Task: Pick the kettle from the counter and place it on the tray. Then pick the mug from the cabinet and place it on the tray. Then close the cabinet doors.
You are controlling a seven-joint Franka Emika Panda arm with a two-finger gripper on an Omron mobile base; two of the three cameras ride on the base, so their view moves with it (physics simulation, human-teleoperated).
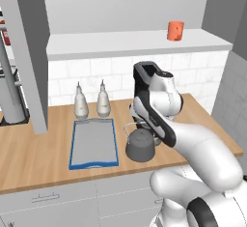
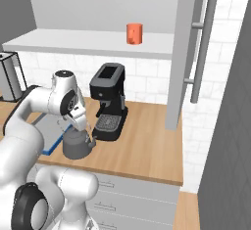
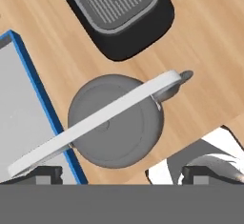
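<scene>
Kitchen worktop with the robot arm poised over the kettle. The kettle point(image 1: 140, 145) stands upright on the wooden counter point(image 1: 34, 153), just right of the tray point(image 1: 93, 143) and in front of a black coffee machine point(image 2: 109, 107). Seen from the hand camera, the kettle's round grey body point(image 3: 116, 120) lies directly below, its pale handle crossing it on a slant and its spout pointing towards the bare wood; its left edge meets the tray's blue rim point(image 3: 34, 77), though whether the two actually touch cannot be told. The gripper point(image 3: 123, 174) hangs above the kettle with its jaws released and spread wide, one fingertip point(image 3: 45, 174) on the tray side and the other on the far side of the body; neither touches the kettle. The tray is flat, grey and bare. Two pale shakers point(image 1: 80, 103) stand side by side just behind it, against the tiled wall. The orange mug point(image 1: 175, 30) sits upright on the white shelf of the cabinet point(image 1: 135, 41), high above the counter. A cabinet door point(image 2: 185, 53) with a long silver bar handle stands open at the right.
</scene>
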